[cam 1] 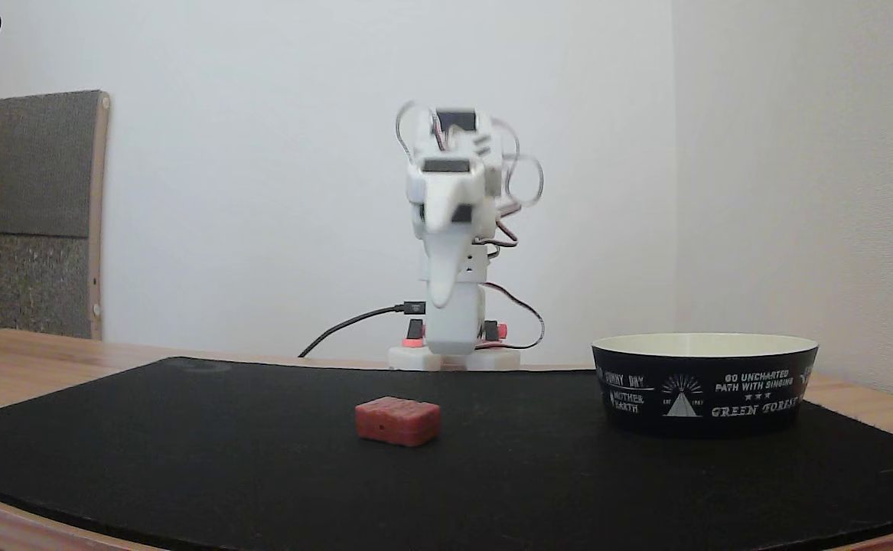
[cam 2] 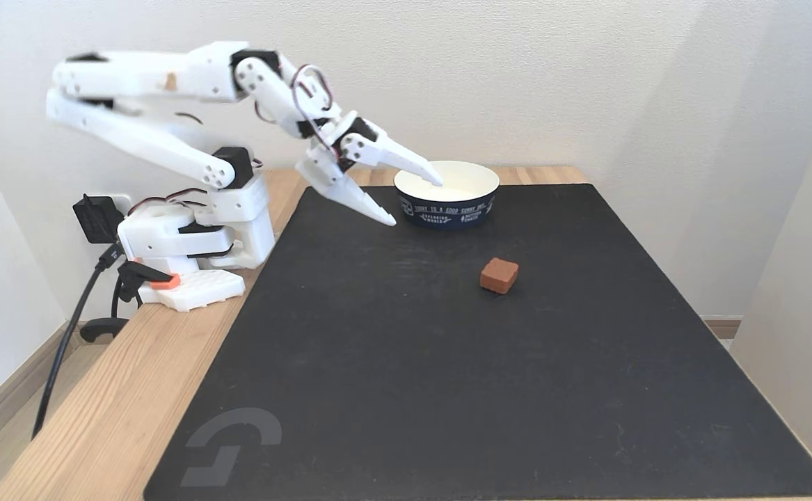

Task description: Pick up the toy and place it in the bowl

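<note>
Your gripper (cam 2: 416, 202) hangs above the mat (cam 2: 447, 383), fingers spread wide and holding nothing. In a fixed view the upper fingertip overlaps the bowl (cam 2: 447, 211) rim. The toy (cam 2: 499, 275) lies well apart, below and right of the tips.

Both fixed views pretty bright, soft even daylight, no harsh glare. Arm (cam 1: 454, 229) is motion-blurred at 12 o'clock. Black mat (cam 1: 262, 459) edge bows at 6 o'clock, fisheye prob. Faint wall (cam 2: 691, 104) shadow band at 2 o'clock.
</note>
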`<state>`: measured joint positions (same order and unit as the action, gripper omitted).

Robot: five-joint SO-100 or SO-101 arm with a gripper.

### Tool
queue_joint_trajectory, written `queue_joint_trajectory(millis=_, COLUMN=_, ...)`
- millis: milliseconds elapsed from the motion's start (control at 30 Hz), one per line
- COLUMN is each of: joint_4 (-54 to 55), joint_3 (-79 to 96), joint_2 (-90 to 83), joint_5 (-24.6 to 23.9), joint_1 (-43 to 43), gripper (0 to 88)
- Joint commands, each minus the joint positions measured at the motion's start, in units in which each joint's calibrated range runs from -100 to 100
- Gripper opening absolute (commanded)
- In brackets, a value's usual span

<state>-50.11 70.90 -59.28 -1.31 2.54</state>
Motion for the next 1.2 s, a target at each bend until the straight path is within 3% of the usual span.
queue_joint_trajectory(millis=0, joint_4=-3.2, joint_3=-28.0, joint_2=29.6, joint_5=-0.5, joint_1=1.0, gripper=31.6)
queue_joint_trajectory(millis=200, joint_4=-15.3, joint_3=-61.9, joint_2=59.7, joint_5=-4.5, joint_1=8.7, gripper=31.8)
queue_joint_trajectory(millis=367, joint_4=-24.3, joint_3=-80.1, joint_2=73.2, joint_5=-8.9, joint_1=8.0, gripper=31.9)
queue_joint_trajectory(millis=533, joint_4=-31.3, joint_3=-92.5, joint_2=82.1, joint_5=-10.0, joint_1=4.9, gripper=32.0)
queue_joint_trajectory(millis=833, joint_4=-32.4, joint_3=-104.0, joint_2=90.9, joint_5=-9.5, joint_1=-0.2, gripper=32.0)
queue_joint_trajectory(millis=1167, joint_4=-31.3, joint_3=-104.4, joint_2=95.7, joint_5=-9.5, joint_1=0.2, gripper=32.0)
